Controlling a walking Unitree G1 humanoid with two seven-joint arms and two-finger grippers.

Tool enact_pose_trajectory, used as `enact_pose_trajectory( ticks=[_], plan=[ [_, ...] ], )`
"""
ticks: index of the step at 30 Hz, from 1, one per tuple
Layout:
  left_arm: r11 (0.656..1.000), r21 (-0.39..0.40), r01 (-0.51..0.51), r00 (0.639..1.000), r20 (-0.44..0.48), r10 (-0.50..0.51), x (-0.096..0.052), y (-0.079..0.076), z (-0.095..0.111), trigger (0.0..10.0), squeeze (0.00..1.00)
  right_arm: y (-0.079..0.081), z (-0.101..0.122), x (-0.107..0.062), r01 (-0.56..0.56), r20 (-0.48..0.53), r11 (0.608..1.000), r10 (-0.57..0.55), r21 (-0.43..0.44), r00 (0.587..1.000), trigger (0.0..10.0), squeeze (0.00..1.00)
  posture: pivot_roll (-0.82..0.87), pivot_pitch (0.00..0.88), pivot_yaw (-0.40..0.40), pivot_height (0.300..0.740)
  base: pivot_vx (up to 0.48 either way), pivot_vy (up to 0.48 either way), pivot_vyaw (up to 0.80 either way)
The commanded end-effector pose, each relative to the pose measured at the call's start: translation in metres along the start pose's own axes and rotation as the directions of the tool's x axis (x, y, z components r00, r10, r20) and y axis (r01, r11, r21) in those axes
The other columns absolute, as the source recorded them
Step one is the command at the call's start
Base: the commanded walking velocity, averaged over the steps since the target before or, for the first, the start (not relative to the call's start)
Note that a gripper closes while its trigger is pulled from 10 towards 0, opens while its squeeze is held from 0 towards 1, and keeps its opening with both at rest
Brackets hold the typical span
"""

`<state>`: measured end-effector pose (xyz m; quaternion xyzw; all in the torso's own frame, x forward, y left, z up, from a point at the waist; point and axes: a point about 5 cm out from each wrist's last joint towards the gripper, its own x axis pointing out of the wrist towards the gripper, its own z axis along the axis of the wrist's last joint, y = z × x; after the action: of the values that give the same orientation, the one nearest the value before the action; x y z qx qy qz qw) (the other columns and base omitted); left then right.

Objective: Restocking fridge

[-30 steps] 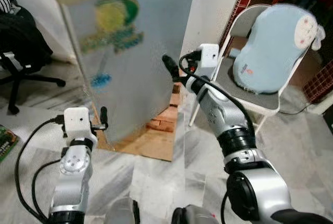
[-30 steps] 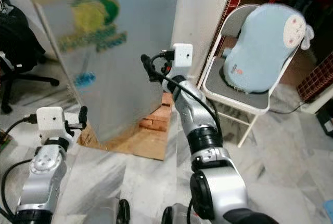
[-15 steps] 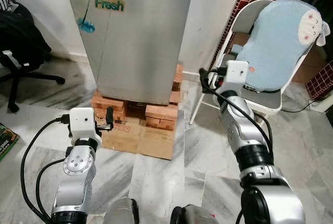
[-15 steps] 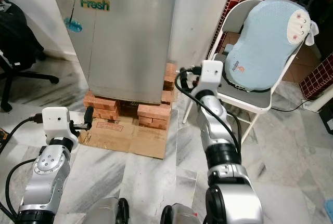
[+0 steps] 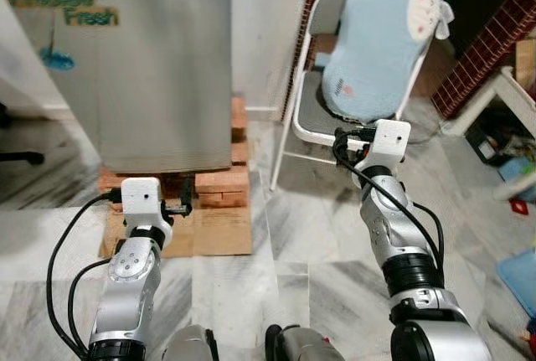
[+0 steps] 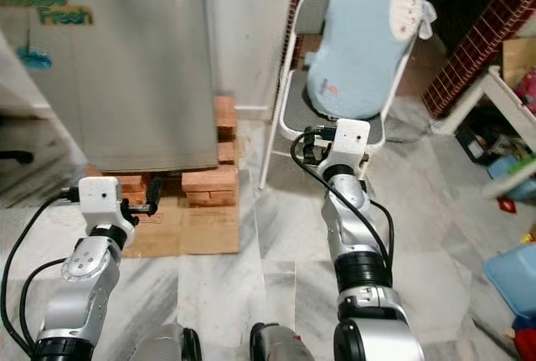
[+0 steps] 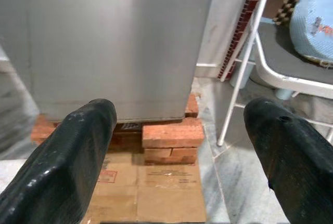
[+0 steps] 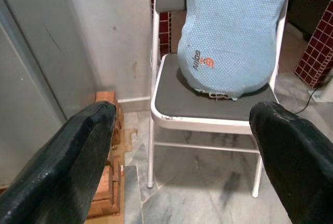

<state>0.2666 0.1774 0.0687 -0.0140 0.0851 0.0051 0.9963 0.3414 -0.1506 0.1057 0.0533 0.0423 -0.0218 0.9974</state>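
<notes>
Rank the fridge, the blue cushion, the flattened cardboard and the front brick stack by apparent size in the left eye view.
1. fridge
2. blue cushion
3. flattened cardboard
4. front brick stack
The cardboard is partly hidden by the left arm, so its place is a judgement.

The fridge (image 5: 142, 59) door carries a green sticker whose lower word reads "Fresh" (image 5: 92, 18); the word above it is blurred. The blue cushion (image 8: 231, 31) on the chair bears a small orange logo, too small to read.
</notes>
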Motion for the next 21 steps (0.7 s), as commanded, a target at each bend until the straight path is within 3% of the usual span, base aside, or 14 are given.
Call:
enact_pose_trajectory(
  ticks=[1, 6, 12, 16, 21],
  plan=[
    [1.000, 0.004, 0.005, 1.000, -0.001, -0.005, 0.001, 0.000, 0.000, 10.0, 0.00, 0.000, 0.007, 0.000, 0.004, 0.029, 1.000, -0.004, -0.007, 1.000, 10.0, 0.00, 0.03, 0.095, -0.071, 0.740, 0.000, 0.000, -0.80],
    [1.000, 0.021, 0.016, 1.000, 0.001, -0.016, 0.002, -0.004, 0.001, 10.0, 0.00, -0.003, 0.005, -0.002, 0.013, 0.023, 1.000, -0.014, 0.004, 1.000, 10.0, 0.00, 0.04, 0.100, -0.069, 0.740, 0.000, 0.282, -0.62],
    [0.999, 0.018, 0.032, 0.999, 0.000, -0.032, 0.002, -0.007, 0.001, 10.0, 0.00, 0.000, 0.006, -0.001, 0.010, 0.015, 1.000, -0.010, 0.006, 1.000, 10.0, 0.00, 0.04, 0.102, -0.070, 0.740, -0.341, 0.342, 0.00],
    [0.999, 0.018, 0.033, 0.999, 0.003, -0.033, 0.003, -0.008, 0.002, 10.0, 0.00, 0.004, 0.007, 0.001, -0.003, 0.014, 1.000, 0.003, 0.008, 1.000, 10.0, 0.00, 0.04, 0.100, -0.071, 0.740, -0.349, 0.334, -0.80],
    [0.999, 0.003, 0.042, 0.999, -0.005, -0.042, 0.004, -0.008, 0.002, 10.0, 0.00, 0.012, 0.015, 0.007, -0.022, 0.032, 1.000, 0.021, 0.016, 0.999, 10.0, 0.00, 0.03, 0.110, -0.063, 0.740, -0.349, 0.334, 0.00]
  ],
)
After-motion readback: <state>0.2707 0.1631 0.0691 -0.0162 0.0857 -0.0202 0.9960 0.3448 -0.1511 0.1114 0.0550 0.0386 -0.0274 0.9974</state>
